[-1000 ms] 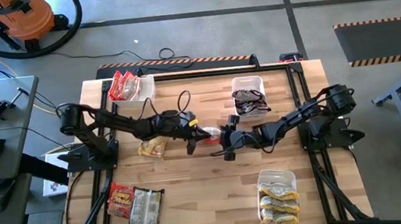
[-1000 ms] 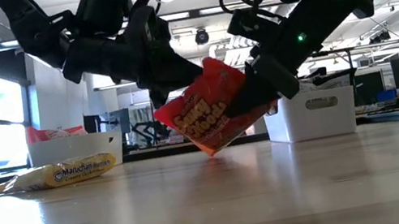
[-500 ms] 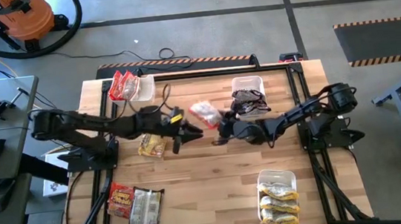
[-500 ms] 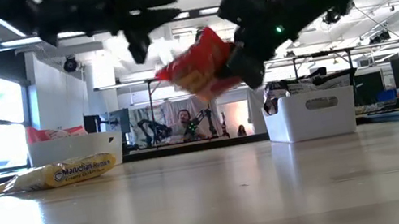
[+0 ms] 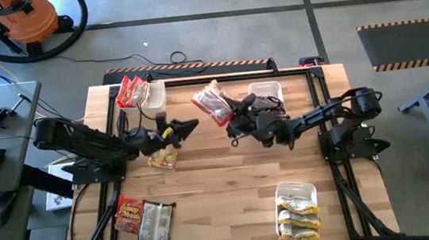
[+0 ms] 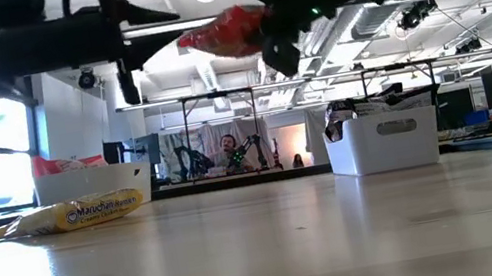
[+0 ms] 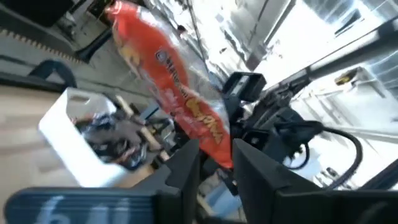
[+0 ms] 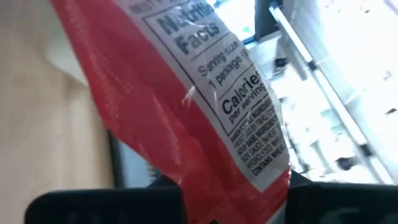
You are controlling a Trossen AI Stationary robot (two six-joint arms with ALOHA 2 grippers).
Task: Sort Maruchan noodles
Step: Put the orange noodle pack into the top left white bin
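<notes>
The right gripper [image 5: 234, 118] is hanging high above the wooden table [image 5: 229, 186], a little toward 12 o'clock from the table's middle, and it is clenching one end of a red noodle packet [image 5: 211, 104]. In the right wrist view this packet [image 8: 186, 106] is filling the picture, and its nutrition label is facing the camera. In the low view the packet [image 6: 217, 33] is hanging well above the table top, apart from everything else.

The left gripper [image 5: 187, 127] is staying at about 9 o'clock from the packet, with a clear gap between them. Its fingers [image 7: 183, 171] are standing a little apart and are holding nothing; the red packet is showing beyond them.

A yellow packet [image 5: 162, 157] is lying on the table under the left arm. Two more packets, one red [image 5: 129, 214] and one dark [image 5: 156, 220], are lying near the 7 o'clock corner. A white bin [image 5: 157, 92] at 11 o'clock is holding red packets, a bin [image 5: 264, 89] at 1 o'clock is holding dark packets, and a bin [image 5: 295, 185] at 5 o'clock is holding yellow ones.
</notes>
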